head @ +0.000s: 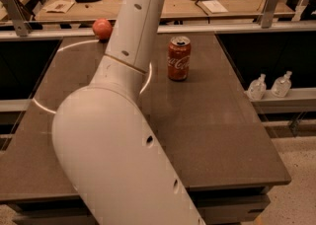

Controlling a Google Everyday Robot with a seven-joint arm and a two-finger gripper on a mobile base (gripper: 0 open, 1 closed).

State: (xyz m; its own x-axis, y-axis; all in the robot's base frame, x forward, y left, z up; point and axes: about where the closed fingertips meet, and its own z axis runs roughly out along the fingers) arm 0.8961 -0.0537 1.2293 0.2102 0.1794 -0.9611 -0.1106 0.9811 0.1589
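Gripper: not in view. Carried past the top edge of the camera view on the end of the arm (132, 41), somewhere above the far end of the table (227, 140). Opening and any hold cannot be told.

Arm: white, rising from a bulky joint in the foreground, slanting up and away across the left half of the tabletop. Hides much of the surface behind it.

Can (178, 58): red, upright on its base toward the far end of the table, just right of the arm and apart from it. Label toward the camera, white "Coca-Cola" script running across the side. Standing this way, probably stable and open to a side approach.

Red ball-like object (102, 28): at the far left edge, close beside the arm. Fruit or ball – cannot tell. Rail (217, 27) behind it likely stops any roll.

Two clear bottles (269, 86): on a low ledge right of the table, labels unreadable.

Rear desk (187, 8): cables, papers – no legible writing.
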